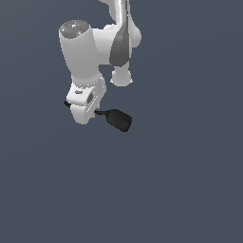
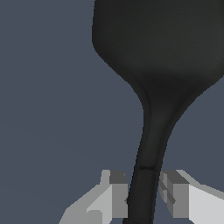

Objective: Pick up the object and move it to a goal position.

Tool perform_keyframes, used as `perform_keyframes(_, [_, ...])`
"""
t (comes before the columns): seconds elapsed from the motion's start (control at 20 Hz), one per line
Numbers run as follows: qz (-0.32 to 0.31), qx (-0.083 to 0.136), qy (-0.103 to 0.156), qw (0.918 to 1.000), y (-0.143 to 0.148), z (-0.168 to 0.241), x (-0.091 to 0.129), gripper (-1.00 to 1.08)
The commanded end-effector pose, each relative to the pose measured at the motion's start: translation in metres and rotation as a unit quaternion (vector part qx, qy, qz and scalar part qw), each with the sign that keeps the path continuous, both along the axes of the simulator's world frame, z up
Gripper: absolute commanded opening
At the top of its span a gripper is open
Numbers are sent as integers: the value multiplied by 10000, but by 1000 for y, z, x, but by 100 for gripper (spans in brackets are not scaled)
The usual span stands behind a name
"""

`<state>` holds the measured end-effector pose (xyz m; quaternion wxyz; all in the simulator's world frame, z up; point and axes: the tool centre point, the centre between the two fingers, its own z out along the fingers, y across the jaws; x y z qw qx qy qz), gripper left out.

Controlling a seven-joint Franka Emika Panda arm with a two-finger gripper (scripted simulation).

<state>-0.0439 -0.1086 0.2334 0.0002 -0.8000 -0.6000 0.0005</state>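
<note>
The black spatula [image 1: 118, 119] lies with its flat blade toward the exterior view's right. Its thin handle runs under my gripper [image 1: 87, 113], and only the handle's tip shows on the far side. In the wrist view the handle of the spatula [image 2: 146, 175] passes straight between the two fingers and the blade fills the space beyond. My gripper [image 2: 143, 194] has one finger [image 2: 116, 194] against the handle and the other finger [image 2: 175, 194] close on its other side. The jaws stand partly open around the handle.
A plain dark grey-blue surface [image 1: 180, 190] lies all around. The white arm [image 1: 85, 52] rises above the gripper and hides the ground behind it. No goal marker shows.
</note>
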Motion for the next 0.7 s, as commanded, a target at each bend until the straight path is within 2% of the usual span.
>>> perform_keyframes(0.0, [5, 5, -7, 10000, -12, 19, -9, -100])
perform_keyframes(0.35, [5, 10, -9, 10000, -37, 54, -25, -100])
perform_keyframes(0.65, [2, 4, -6, 10000, -44, 63, -28, -100])
